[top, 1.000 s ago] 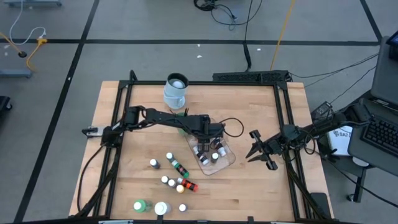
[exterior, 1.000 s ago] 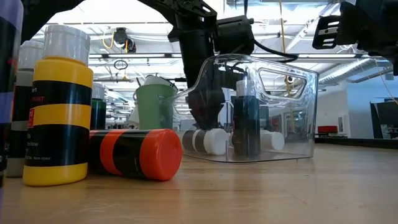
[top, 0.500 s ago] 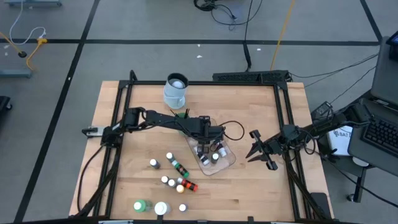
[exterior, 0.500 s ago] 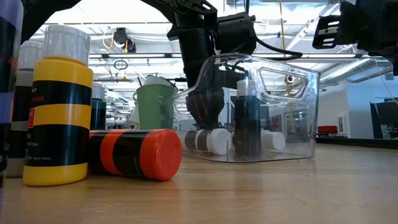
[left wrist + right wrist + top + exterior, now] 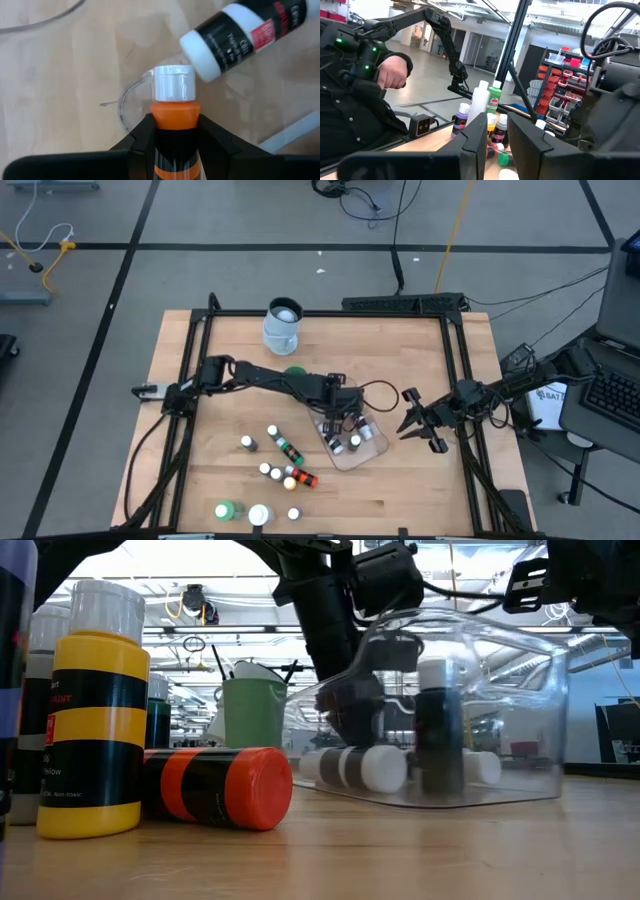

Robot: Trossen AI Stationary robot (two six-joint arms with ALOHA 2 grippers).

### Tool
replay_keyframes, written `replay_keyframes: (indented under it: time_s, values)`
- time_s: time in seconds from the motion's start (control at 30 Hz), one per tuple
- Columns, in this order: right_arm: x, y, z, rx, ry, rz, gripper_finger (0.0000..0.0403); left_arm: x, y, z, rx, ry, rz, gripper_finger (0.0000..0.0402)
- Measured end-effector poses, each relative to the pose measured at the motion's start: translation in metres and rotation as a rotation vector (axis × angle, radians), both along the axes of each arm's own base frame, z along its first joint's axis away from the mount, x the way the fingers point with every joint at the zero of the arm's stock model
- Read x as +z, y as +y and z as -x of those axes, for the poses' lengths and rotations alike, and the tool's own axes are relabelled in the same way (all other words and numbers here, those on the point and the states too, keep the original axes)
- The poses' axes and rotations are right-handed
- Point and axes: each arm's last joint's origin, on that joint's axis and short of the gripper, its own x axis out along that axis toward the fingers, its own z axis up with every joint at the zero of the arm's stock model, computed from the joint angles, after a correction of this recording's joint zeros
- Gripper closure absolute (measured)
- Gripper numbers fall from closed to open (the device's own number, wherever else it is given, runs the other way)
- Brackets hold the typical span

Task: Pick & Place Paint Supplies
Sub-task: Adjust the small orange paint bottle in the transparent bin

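Two dark arms are working over the wooden table [image 5: 220, 415]. Near its centre, the left gripper [image 5: 337, 420] is reaching into the clear rectangular plastic tub [image 5: 372, 446], clamping an orange-necked, white-capped paint bottle [image 5: 173, 107] between its fingers. Another white-capped black bottle [image 5: 240, 35] is lying just beyond. The right gripper [image 5: 418, 427] is hovering at three o'clock, its fingers nearly together around nothing. Loose bottles [image 5: 283, 465] are sitting toward seven o'clock.
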Motion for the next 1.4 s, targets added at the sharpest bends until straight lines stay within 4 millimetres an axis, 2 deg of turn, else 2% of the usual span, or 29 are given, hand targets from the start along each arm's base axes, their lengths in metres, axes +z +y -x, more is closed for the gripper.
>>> replay_keyframes:
  time_s: [0.2, 0.4, 0.6, 0.93, 1.17, 1.27, 1.4]
  values:
    - [0.000, 0.000, 0.000, 0.000, 0.001, 0.000, 0.0332, 0.000, -0.009, -0.002, -0.018, -0.022, -0.008, 0.0296]
    - [0.000, 0.000, 0.000, 0.000, 0.000, 0.001, 0.0332, 0.002, -0.014, -0.001, 0.023, -0.029, -0.015, 0.0315]
    - [0.000, 0.000, 0.000, 0.000, 0.001, 0.001, 0.0332, 0.013, -0.020, 0.002, 0.004, -0.050, -0.026, 0.0316]
    - [0.000, 0.000, 0.000, 0.000, -0.005, 0.002, 0.0332, 0.072, -0.032, 0.014, 0.003, -0.205, -0.079, 0.0316]
    - [0.001, -0.001, 0.000, -0.034, -0.022, 0.022, 0.0332, 0.120, -0.059, 0.034, -0.009, -0.340, -0.177, 0.0316]
    - [0.001, -0.003, -0.001, -0.127, -0.020, 0.010, 0.0332, 0.129, -0.080, 0.040, -0.104, -0.408, -0.197, 0.0316]
    - [0.000, -0.007, -0.003, -0.253, -0.005, -0.008, 0.0332, 0.123, -0.103, 0.048, -0.176, -0.451, -0.217, 0.0316]
